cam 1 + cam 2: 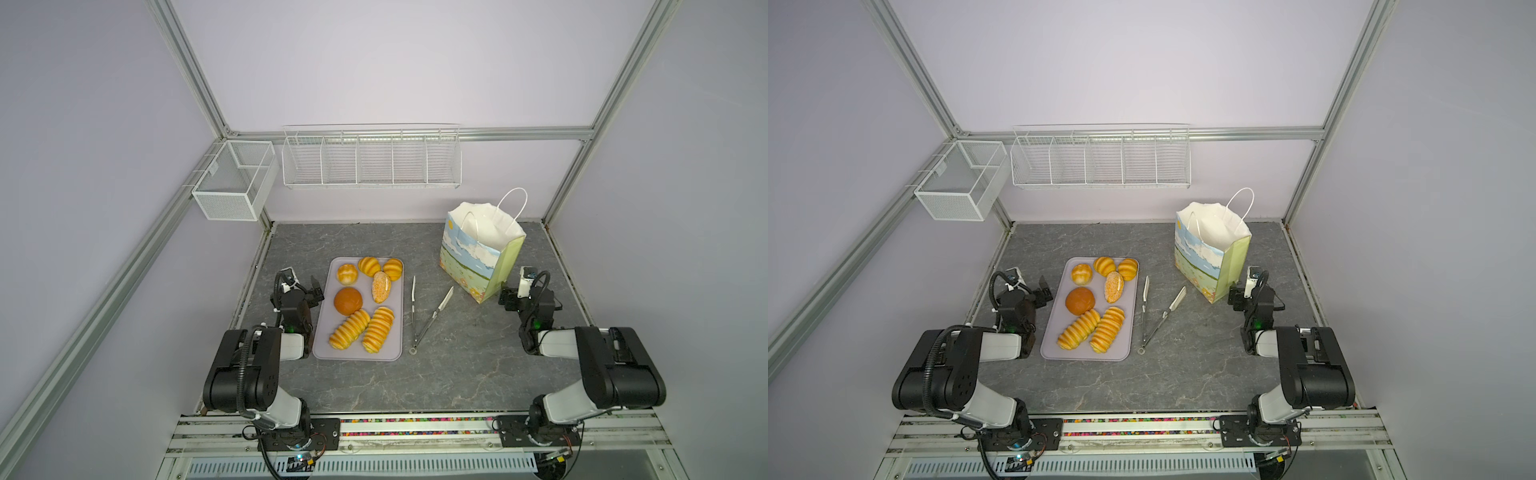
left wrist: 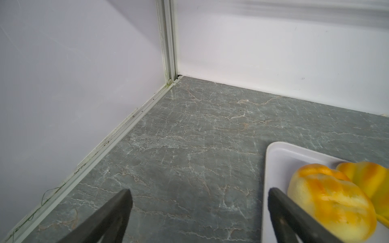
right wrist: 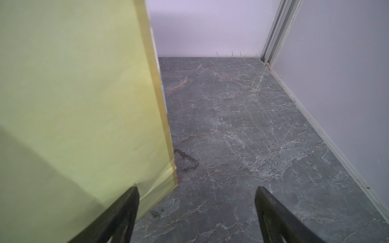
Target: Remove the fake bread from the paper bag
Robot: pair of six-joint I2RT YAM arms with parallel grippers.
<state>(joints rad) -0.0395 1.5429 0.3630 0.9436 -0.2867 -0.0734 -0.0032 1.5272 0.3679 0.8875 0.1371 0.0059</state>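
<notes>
The fake bread lies on a grey tray (image 1: 353, 354) left of centre: three ridged golden buns (image 1: 369, 266), a brown round bun (image 1: 348, 301), a speckled oval (image 1: 380, 286) and two long ridged loaves (image 1: 350, 329). The paper bag (image 1: 473, 257) stands upright at the back right. Its mouth shows only white paper and its bottom is hidden. My left gripper (image 1: 305, 282) is open beside the tray's left edge, one fingertip over the rim by a bun (image 2: 328, 202). My right gripper (image 1: 517, 286) is open and empty against the bag's pale green side (image 3: 73, 94).
Metal tongs (image 1: 434, 316) lie spread on the marble top between tray and bag. A mesh basket (image 1: 232, 183) and a wire rack (image 1: 370, 162) hang on the walls above the table. Side walls stand close to both arms.
</notes>
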